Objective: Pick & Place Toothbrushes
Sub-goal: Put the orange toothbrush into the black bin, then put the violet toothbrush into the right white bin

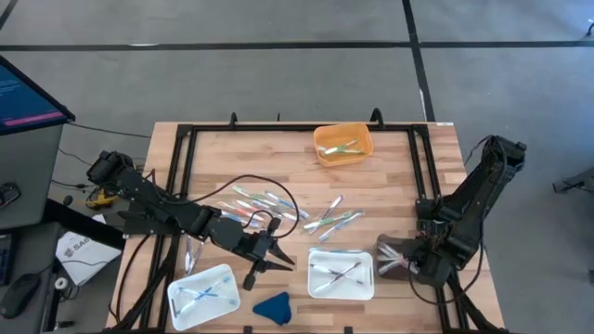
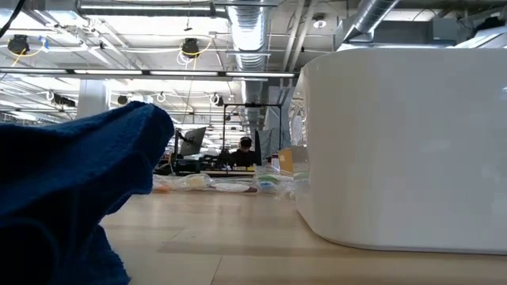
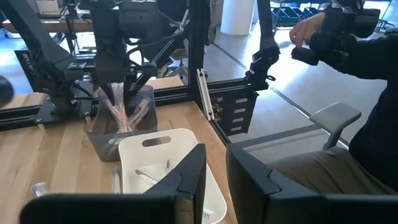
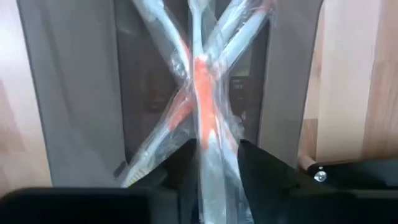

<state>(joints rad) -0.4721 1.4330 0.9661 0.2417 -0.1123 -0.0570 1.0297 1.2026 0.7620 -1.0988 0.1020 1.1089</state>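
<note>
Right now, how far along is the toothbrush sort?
Partly done. Toothbrushes already lie in the orange bin, two white trays and a clear bin. The right gripper has a wrapped orange-accented toothbrush between its fingers over that bin. A loose pile remains mid-table.

High cam straight down; low cam table-level, mostly blocked—shares white tray (image 2: 404,142), probably, w/ left wrist.

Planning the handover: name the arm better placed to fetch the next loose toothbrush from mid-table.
Left, probably. The left pincer hovers beside the loose toothbrushes with nothing between its fingers. The right pincer is over the clear bin, a wrapped toothbrush between its fingers.
</note>
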